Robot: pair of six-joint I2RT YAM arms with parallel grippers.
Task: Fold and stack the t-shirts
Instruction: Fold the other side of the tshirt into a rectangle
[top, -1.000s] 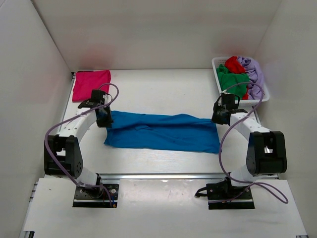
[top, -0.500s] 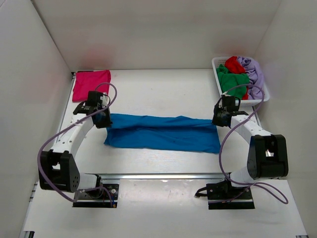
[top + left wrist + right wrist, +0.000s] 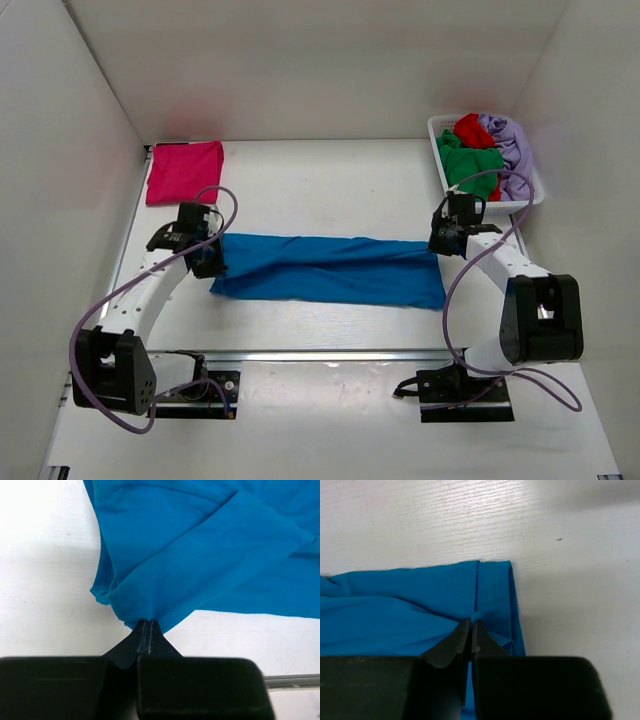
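Over the last second the left gripper [image 3: 210, 260] has travelled from the far edge of the blue t-shirt [image 3: 330, 270] toward its near edge, carrying the far-left corner along. The right gripper [image 3: 438, 243] has barely shifted at the far-right corner. The lengthwise fold therefore appears under way on the left side and already begun on the right. Both tools are clamped on blue fabric: each wrist view shows the jaws pressed together with cloth pinched at the tips. The shirt lies as a long, creased band across the middle of the table [image 3: 320, 190], between the arms. The pink t-shirt [image 3: 184, 170] rests flat at the far-left corner. The remaining shirts [image 3: 468, 160] fill the basket [image 3: 436, 130].
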